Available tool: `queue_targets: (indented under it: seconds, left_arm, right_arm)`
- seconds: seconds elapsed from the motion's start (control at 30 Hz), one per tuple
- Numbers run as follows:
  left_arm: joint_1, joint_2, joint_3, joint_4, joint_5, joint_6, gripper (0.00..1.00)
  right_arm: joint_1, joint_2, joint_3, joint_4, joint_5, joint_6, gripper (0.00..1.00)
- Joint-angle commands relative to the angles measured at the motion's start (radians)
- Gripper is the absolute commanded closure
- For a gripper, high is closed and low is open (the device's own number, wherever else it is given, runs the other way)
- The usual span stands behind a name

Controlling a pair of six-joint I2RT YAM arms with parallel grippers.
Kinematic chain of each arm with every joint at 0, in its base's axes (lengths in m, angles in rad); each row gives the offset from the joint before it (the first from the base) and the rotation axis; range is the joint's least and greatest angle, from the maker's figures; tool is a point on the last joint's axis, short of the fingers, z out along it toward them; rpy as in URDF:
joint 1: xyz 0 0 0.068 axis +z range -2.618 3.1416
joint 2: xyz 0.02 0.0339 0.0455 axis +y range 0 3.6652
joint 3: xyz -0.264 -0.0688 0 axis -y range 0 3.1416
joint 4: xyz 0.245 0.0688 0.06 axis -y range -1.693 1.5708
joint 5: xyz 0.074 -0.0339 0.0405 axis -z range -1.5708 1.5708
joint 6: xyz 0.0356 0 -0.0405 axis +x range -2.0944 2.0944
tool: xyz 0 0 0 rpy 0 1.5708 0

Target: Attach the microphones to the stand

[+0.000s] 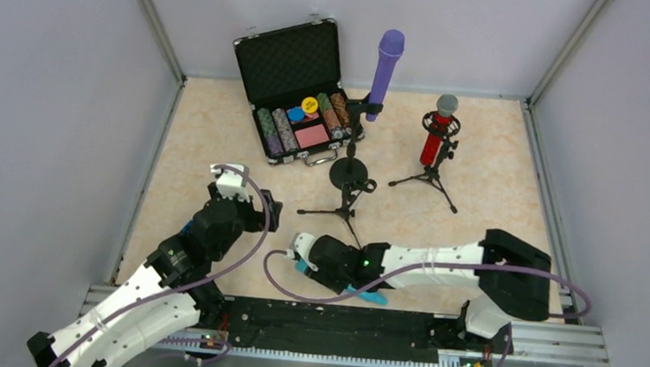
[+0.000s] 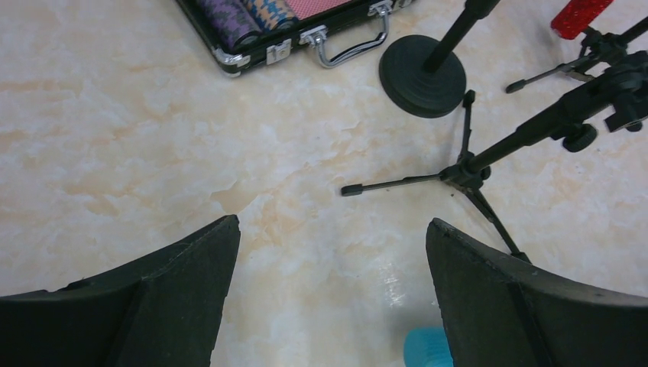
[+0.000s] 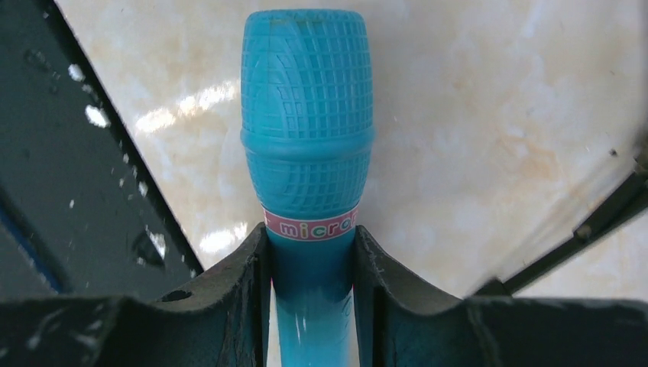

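- Where the two arms reach out from the near edge, the right claw (image 3: pixel 309 256) sits just on the near side of the empty tripod stand (image 1: pixel 343 210). Its fingers are drawn in narrow on the light blue microphone (image 3: pixel 308 138).
- The grip sits on the handle right under the lettered band. The ribbed head pokes out ahead and the tail trails back under the arm. I can't tell whether it is clear of the worktop (image 1: pixel 219 139).
- To my eye it is a hollow moulded plastic piece: light, stiff and unlikely to crush. The glossy handle looks slippery, though.
- I'd hold it where it is held now, close under the collar, which gives the fingers a ledge. That leaves the lower handle bare for the clip.
- Left of the empty tripod stand and about level with it, the left claw (image 2: pixel 332 229) hangs spread wide with nothing in it.
- Just beyond the empty tripod stand is a round-based stand (image 2: pixel 422 76) with the purple microphone (image 1: pixel 387 65) upright in its clip.
- Farther off to the right, the red microphone (image 1: pixel 433 140) sits in a second tripod (image 1: pixel 433 177).
- Beyond and left of the empty tripod stand, an open chip case (image 1: pixel 292 65) lies at the back.
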Motion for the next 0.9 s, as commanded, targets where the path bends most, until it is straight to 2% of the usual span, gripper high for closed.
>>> queue_targets:
  seconds: [0.0,0.3,0.63,0.87]
  left_arm:
    - [0.002,0.105,0.123,0.055,0.1,0.02,0.04]
    - [0.004,0.404,0.328,-0.007,0.308,-0.023,0.03]
    - [0.115,0.556,0.564,0.025,0.597,0.015,0.02]
    - [0.207,0.652,0.706,0.047,0.779,-0.025,0.02]
  right_arm:
    - [-0.006,-0.205,-0.074,0.147,0.0,0.027,1.0]
    - [-0.006,-0.539,-0.249,0.313,0.087,0.027,1.0]
    - [-0.006,-0.722,-0.331,0.394,0.11,0.025,1.0]
    - [-0.006,-0.827,-0.414,0.472,0.11,0.055,1.0]
